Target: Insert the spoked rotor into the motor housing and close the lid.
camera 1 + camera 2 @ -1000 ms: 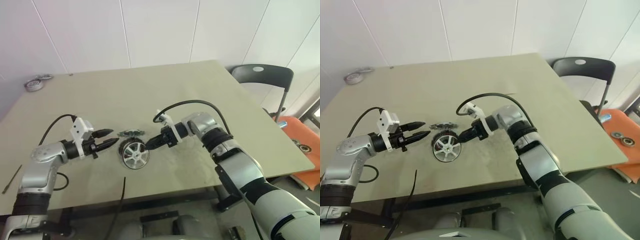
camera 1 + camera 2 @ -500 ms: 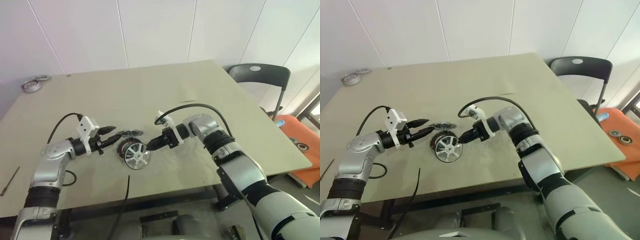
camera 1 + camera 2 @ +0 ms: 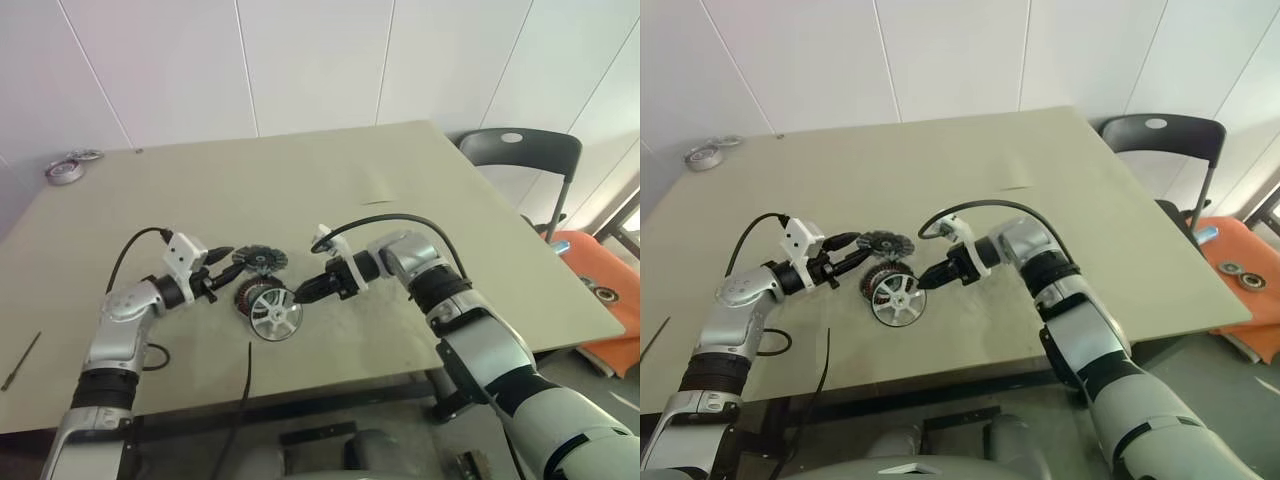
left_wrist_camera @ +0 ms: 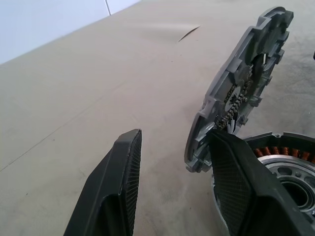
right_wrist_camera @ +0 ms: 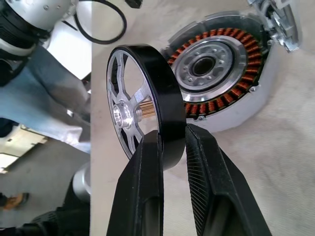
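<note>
My right gripper point(image 5: 172, 132) is shut on the dark rim of the spoked rotor point(image 5: 133, 105) and holds it on edge above the table, just in front of the motor housing point(image 5: 211, 69). The housing point(image 3: 250, 295) lies flat, with its copper windings and silver centre bare. The lid point(image 4: 241, 83), a grey toothed disc, stands tilted up at the housing's far edge. My left gripper point(image 4: 174, 133) is open and level. One of its fingers point(image 4: 236, 187) is against the lid's lower edge, while the other is out over bare table.
The tan table point(image 3: 400, 190) has a roll of tape point(image 3: 65, 168) at its far left corner and a thin rod point(image 3: 20, 360) near the left front edge. A black chair point(image 3: 520, 150) stands off the table's right side. Beyond it lies an orange box point(image 3: 600, 275).
My left gripper has moved in to the housing, and the lid, flat before, now stands tilted up. The right gripper has kept still with the rotor.
</note>
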